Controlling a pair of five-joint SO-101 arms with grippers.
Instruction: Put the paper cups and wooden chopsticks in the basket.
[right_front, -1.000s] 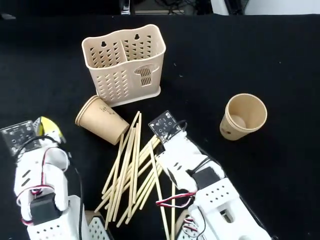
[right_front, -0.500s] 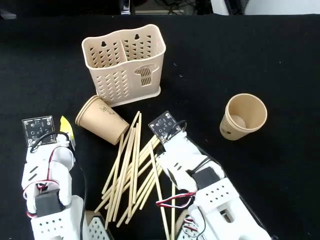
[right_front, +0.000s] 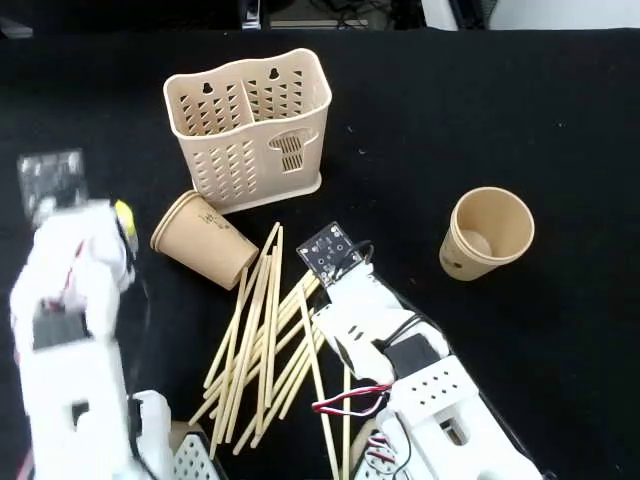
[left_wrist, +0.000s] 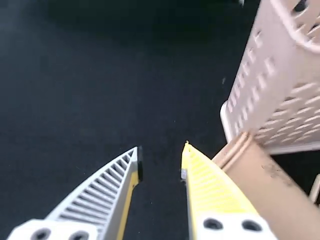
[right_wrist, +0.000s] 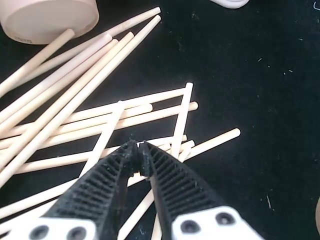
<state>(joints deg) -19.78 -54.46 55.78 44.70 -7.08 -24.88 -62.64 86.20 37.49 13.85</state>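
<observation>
The beige slotted basket (right_front: 250, 130) stands upright at the back of the black table. One paper cup (right_front: 205, 240) lies on its side just in front of it; another paper cup (right_front: 487, 235) stands upright at the right. Wooden chopsticks (right_front: 265, 335) lie fanned out in a loose pile at front centre. My left gripper (left_wrist: 160, 152) is open and empty above bare table, with the lying cup (left_wrist: 260, 175) and basket (left_wrist: 280, 80) close beside its yellow finger. My right gripper (right_wrist: 136, 146) is shut, tips low over the chopsticks (right_wrist: 75, 75), near the lying cup's base (right_wrist: 47, 17).
The table is covered in black cloth (right_front: 560, 110). The left arm's white body (right_front: 65, 330) rises along the left edge. The right arm's body (right_front: 400, 370) lies across the front centre, over the ends of some chopsticks.
The left arm has swung toward the back of the table, ending beside the lying cup. The right arm, cups, chopsticks and basket have not moved.
</observation>
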